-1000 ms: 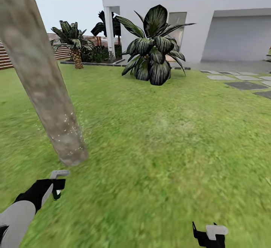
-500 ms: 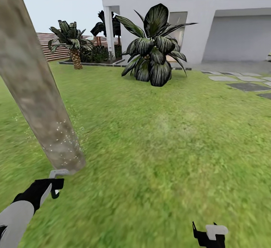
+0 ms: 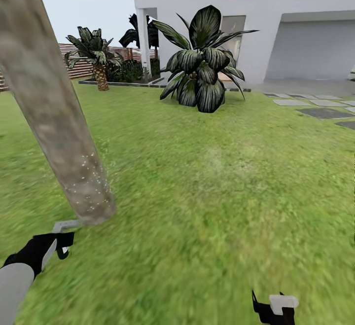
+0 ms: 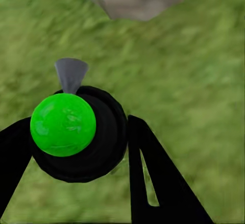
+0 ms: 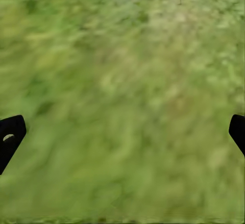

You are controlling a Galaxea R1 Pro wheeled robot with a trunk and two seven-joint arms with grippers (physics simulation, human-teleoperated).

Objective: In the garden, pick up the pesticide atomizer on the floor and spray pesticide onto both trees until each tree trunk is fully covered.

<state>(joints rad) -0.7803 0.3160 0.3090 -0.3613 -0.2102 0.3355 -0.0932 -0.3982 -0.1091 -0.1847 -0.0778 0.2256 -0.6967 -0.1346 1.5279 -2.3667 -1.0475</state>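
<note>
Your small dark pesticide atomizer with the round green cap and grey nozzle sits clamped between the two black fingers of your left gripper; in the left wrist view its grey nozzle aims toward the base of the trunk. In the head view, your left gripper hangs low on the left, and a pale grey piece of it reaches the foot of the thick, mottled grey-brown tree trunk, close enough that you cannot tell whether they touch. Fine white specks dot the lower part of that trunk, just above the grass.

Your right gripper hangs low on the right over the green lawn, well apart from the trunk. In the right wrist view its two black fingertips stand wide apart with only grass between them, so it is released and holds nothing.

Farther off, a broad dark-leaved shrub stands before the white house. A short palm with a scaly trunk grows by the brown slatted fence, and grey paving slabs lie at the right.
</note>
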